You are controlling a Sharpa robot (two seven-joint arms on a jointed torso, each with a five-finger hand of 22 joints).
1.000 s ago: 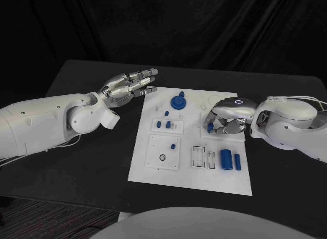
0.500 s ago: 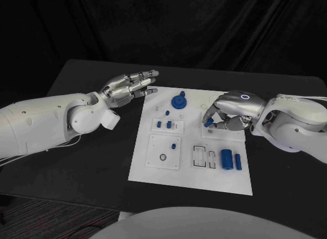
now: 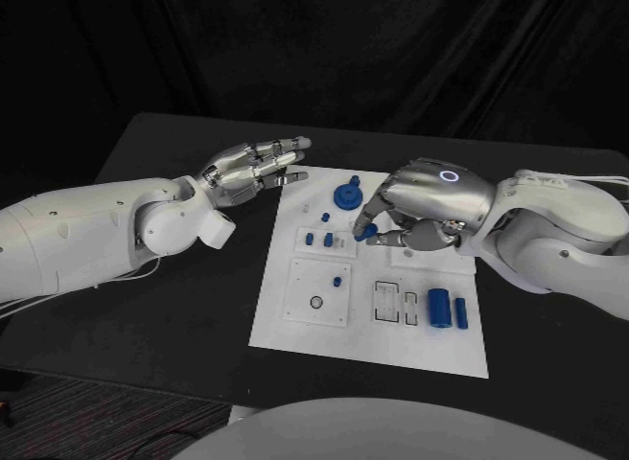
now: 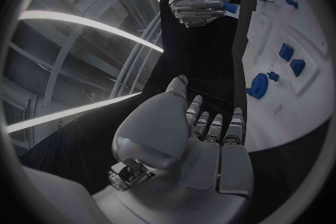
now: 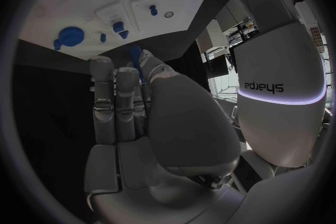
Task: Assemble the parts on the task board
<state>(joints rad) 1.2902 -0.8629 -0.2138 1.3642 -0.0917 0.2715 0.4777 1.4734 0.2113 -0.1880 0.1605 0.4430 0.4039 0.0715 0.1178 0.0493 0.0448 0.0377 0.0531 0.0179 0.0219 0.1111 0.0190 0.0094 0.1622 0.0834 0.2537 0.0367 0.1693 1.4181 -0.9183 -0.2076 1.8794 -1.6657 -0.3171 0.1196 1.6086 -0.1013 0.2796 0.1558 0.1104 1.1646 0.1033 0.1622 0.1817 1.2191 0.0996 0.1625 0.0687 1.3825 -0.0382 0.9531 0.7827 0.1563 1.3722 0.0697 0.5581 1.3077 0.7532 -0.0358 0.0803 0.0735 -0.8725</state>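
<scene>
Two white arms reach in over the black table (image 3: 176,316). At the left, the left hand (image 3: 248,171) hovers just off the far-left corner of the task board (image 3: 356,335), fingers spread apart and straight, holding nothing; the left wrist view shows the same loose, empty palm (image 4: 189,140) with the board's edge beyond the fingertips.

On the board itself, going rightward: a square inset with a small dark ring (image 3: 314,304) lies near the left edge, and a small blue peg (image 3: 337,282) stands in the same inset. Farther back, two short blue pieces (image 3: 317,239) stand side by side in a block, and behind them sits a round blue knob (image 3: 346,196) with a stub on top.

Over the board's middle, just right of the knob, the right hand (image 3: 414,213) is curled downward, pinching a small blue part (image 3: 363,231) at its fingertips, above the board surface. In the right wrist view that blue part (image 5: 135,55) shows between the fingers.

Nearer the robot, right of the hand's fingertips, a rectangular frame slot (image 3: 384,300) lies beside two upright-lying blue cylinders (image 3: 448,309), one thick and one thin, close together.
</scene>
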